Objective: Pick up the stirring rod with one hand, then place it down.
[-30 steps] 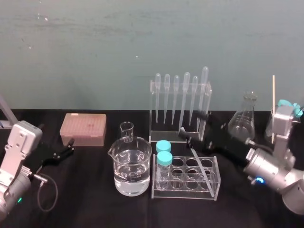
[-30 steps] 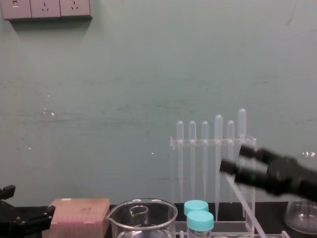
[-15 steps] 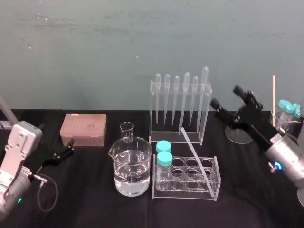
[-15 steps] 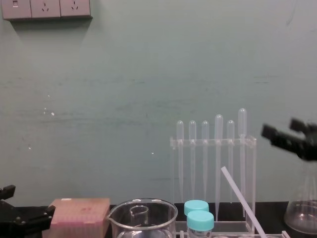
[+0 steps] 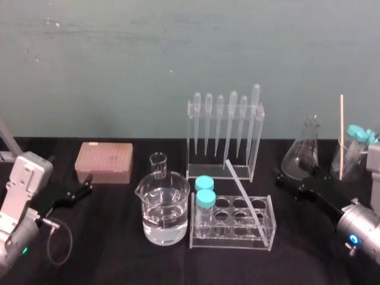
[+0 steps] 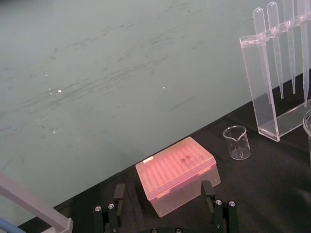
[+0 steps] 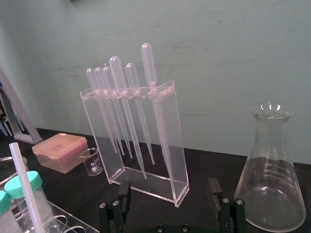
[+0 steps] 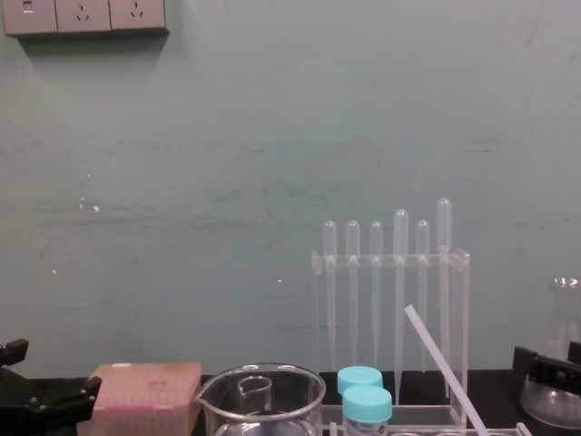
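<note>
1 stirring rod (image 5: pixel 243 196) leans tilted in the tube rack (image 5: pixel 231 241), lower centre of head view, its top end toward the pipette stand (image 5: pixel 208 173). R gripper (image 5: pixel 291 181) sits low at centre-right, beside 1 conical flask (image 5: pixel 303 155) and apart from the rod; fingers (image 7: pixel 214 190) spread, nothing betw. them. L gripper (image 5: pixel 74 193) at lower left, near 1 pink tip box (image 5: pixel 104 160); fingers (image 6: pixel 119 191) spread, empty too. Also: 6 pipettes (image 5: pixel 233 119), 2 blue-capped tubes (image 5: pixel 205 199), 1 big beaker (image 5: pixel 163 208) w/ clear liquid, 1 small beaker (image 5: pixel 158 164).
</note>
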`<state>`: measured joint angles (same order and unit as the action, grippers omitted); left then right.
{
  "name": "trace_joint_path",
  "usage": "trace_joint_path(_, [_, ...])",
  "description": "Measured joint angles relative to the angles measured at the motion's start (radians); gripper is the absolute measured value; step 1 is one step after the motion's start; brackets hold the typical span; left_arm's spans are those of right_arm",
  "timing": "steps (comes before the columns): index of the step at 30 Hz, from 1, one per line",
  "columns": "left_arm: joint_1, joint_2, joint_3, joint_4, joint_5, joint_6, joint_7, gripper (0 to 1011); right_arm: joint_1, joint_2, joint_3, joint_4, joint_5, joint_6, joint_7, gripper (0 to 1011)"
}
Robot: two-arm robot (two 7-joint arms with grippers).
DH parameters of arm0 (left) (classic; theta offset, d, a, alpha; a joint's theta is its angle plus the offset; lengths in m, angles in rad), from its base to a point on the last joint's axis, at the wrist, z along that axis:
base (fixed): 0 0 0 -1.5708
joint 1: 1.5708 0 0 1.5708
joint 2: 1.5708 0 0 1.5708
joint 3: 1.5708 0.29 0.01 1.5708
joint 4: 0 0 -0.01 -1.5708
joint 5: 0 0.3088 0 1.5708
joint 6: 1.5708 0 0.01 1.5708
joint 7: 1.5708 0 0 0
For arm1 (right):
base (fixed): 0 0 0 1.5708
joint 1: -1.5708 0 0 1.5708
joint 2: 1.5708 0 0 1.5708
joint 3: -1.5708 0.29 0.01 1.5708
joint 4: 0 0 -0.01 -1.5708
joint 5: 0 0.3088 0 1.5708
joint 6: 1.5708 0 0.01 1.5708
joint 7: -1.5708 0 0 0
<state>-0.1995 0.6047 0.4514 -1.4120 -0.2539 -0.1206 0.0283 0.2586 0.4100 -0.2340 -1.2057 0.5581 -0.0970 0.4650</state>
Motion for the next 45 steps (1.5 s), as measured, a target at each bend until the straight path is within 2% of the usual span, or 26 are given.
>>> trace_joint_path(45, [0.0, 0.0, 0.0, 0.0, 0.0, 0.0, 0.0, 1000, 0.007, -0.001, -0.003, 0.004, 0.001, -0.021, 0.011, 1003])
